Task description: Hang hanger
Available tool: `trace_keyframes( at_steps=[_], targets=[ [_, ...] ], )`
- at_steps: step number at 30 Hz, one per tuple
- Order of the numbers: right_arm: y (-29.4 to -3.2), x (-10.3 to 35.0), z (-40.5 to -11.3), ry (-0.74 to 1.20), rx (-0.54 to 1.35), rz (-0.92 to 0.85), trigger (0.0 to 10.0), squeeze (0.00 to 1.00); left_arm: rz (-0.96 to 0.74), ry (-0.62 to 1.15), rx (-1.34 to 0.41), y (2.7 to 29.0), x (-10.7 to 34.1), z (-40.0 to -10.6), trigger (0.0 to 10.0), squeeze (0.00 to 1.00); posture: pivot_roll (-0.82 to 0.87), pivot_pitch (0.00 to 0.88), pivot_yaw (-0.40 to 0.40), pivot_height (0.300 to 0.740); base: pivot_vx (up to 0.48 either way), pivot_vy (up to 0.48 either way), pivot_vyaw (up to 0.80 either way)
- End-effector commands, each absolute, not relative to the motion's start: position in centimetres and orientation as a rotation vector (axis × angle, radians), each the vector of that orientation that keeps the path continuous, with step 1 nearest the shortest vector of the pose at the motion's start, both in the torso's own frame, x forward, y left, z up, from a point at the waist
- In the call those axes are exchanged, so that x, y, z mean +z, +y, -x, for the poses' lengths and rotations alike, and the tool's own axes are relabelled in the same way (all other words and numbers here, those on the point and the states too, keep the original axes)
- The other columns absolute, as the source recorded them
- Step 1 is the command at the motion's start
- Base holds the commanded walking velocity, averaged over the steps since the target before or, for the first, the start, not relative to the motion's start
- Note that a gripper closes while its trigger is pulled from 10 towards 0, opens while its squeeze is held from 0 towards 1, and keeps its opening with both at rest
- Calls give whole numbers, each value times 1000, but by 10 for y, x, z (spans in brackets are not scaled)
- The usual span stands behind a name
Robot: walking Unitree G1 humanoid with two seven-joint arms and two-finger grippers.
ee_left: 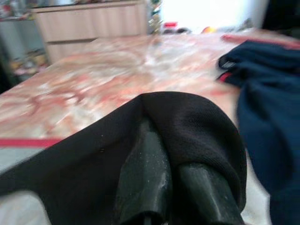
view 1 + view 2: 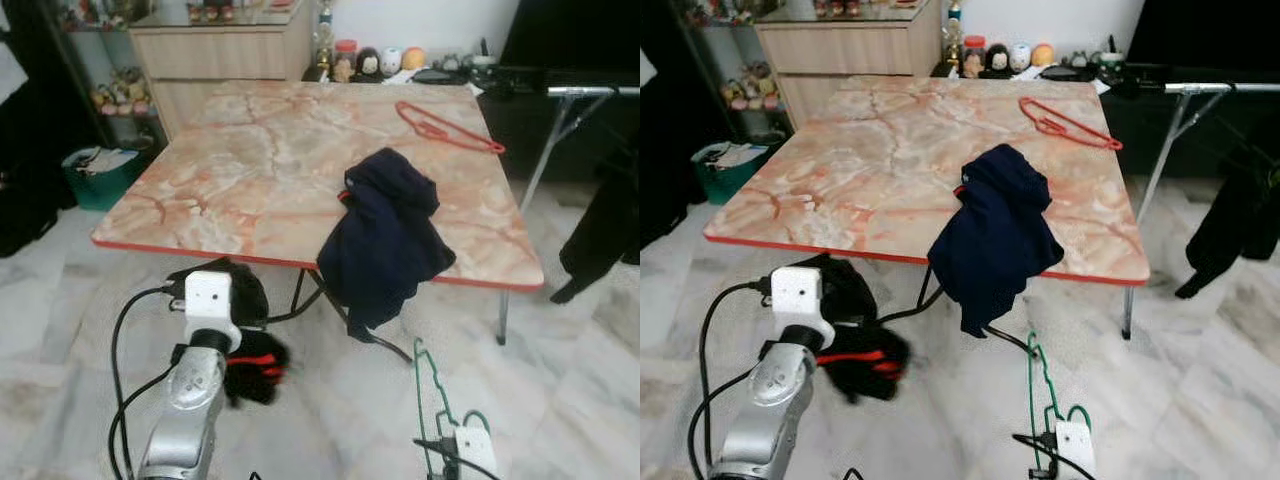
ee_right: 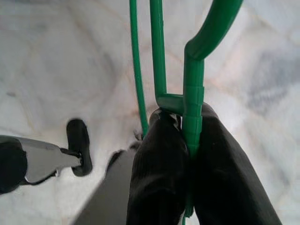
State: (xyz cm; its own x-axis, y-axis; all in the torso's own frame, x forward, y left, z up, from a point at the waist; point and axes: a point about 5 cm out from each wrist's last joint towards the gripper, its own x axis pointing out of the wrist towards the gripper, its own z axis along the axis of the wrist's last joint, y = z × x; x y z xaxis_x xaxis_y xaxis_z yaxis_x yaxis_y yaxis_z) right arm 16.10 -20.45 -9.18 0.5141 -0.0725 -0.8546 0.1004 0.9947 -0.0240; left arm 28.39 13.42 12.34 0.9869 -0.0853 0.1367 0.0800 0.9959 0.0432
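Right gripper: both black ribbed fingers clamped on the neck of a thin green plastic hanger, low at the robot's right, above the pale marbled tile floor.

Left gripper: fingers pressed together, pinching a fold of black knit garment with red trim, held just in front of the table's near edge.

Square folding table, glossy pink-orange marble-pattern top with red rim. Dark navy soft cloth draped over its near edge. Red plastic hanger flat at the far right corner.

Green bin at far left, light stuff inside, can't tell what.
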Motion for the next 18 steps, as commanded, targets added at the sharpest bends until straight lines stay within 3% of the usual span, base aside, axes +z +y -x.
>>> trace_keyframes(
  at_steps=[1, 9, 18],
  targets=[
    [-205, -91, -163, 1021, -113, -45, 10000, 0, -45, -182, -116, 129, 135, -285, 10000, 0, 34, 0, -1, 740, 0, 0, 0],
    [-206, -91, -162, 1028, -119, -40, 10000, 0, -56, -190, -185, 118, 140, -283, 10000, 0, 33, 0, -1, 740, 0, 0, 0],
    [-204, -91, -164, 1021, -109, -52, 10000, 0, -47, -242, -133, 127, 155, -293, 10000, 0, 37, 0, -7, 740, 0, 0, 0]
  ],
)
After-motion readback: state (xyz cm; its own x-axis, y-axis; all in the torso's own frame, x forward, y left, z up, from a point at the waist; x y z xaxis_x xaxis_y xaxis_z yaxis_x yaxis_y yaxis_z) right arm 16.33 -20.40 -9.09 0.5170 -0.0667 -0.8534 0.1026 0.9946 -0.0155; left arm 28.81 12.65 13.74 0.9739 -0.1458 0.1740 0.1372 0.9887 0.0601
